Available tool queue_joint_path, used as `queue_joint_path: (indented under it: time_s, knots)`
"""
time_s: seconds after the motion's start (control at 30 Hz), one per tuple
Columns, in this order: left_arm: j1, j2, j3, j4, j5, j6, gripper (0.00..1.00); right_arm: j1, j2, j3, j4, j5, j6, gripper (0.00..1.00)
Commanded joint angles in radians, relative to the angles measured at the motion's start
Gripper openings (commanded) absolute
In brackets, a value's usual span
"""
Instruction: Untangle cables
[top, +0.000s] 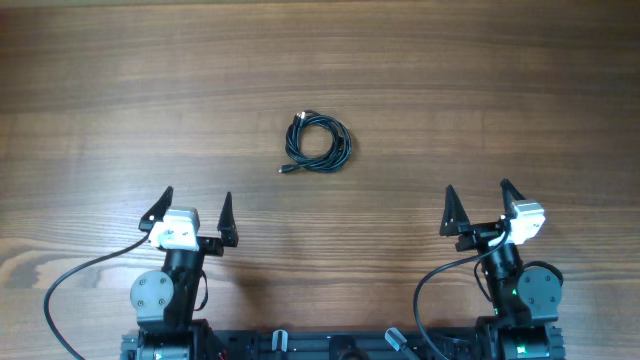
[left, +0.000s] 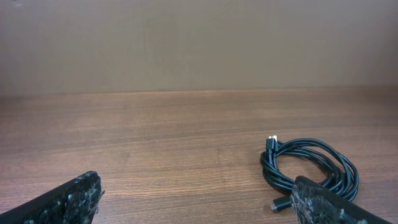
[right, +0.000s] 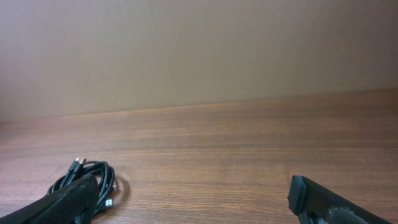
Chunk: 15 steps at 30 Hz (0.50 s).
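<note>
The cables (top: 317, 142) lie as one small black coil on the wooden table, near the middle, with a plug end sticking out at its lower left. The coil also shows at the right of the left wrist view (left: 309, 167) and at the left of the right wrist view (right: 88, 178). My left gripper (top: 194, 212) is open and empty, near the front edge, below and left of the coil. My right gripper (top: 481, 206) is open and empty, below and right of the coil. Neither touches the cables.
The wooden table (top: 480, 80) spreads wide around the coil. A plain wall stands behind its far edge in both wrist views. The arms' own thick black cables (top: 75, 275) loop near the bases at the front edge.
</note>
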Motion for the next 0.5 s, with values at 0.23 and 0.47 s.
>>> queue_joint_path:
  time_s: [0.23, 0.47]
  knots:
    - [0.002, -0.011, -0.008, 0.016, 0.056, -0.037, 1.00, -0.004, -0.003, -0.001, 0.005, -0.001, 0.006, 1.00]
    - [0.002, 0.076, 0.132, 0.019, 0.129, -0.132, 1.00, -0.004, -0.003, -0.001, 0.005, -0.001, 0.006, 1.00]
